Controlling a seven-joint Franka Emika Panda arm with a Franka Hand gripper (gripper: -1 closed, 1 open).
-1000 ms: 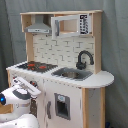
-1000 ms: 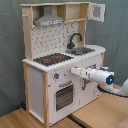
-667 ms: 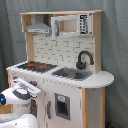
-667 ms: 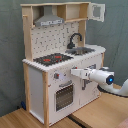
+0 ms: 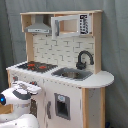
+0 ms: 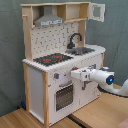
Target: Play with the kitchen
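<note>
Kitchen [image 5: 60, 65] time, and I start by looking at where everything sits. I see the toy kitchen fill most of both exterior views, standing upright on a wooden floor [image 6: 95, 112] with a grey curtain [image 6: 10, 55] behind it. Its stovetop [image 6: 52, 59] lies flat near the middle of the second exterior view, with red rings on black, and the sink [image 6: 85, 50] with the black faucet [image 6: 75, 39] sits just beside it, further back. Up top, the grey hood [image 6: 49, 20] hangs over the stovetop, like in a real kitchen, so the cooking spot is easy to find. The oven door [image 6: 64, 96] is shut, low on the front. My gripper [image 6: 75, 75] comes in from the right of the second exterior view and points sideways at the front panel, just above the oven door and near the small knobs there. I think I hold it level like that because the knobs and the door handle face outward, so I must reach them from the front, not from above. In the first exterior view the gripper [image 5: 31, 89] shows at the lower left, close to the same front panel. The hand is closed, but I cannot tell if it touches the panel yet. The sink looks empty to me, and nothing stands on the stovetop.
</note>
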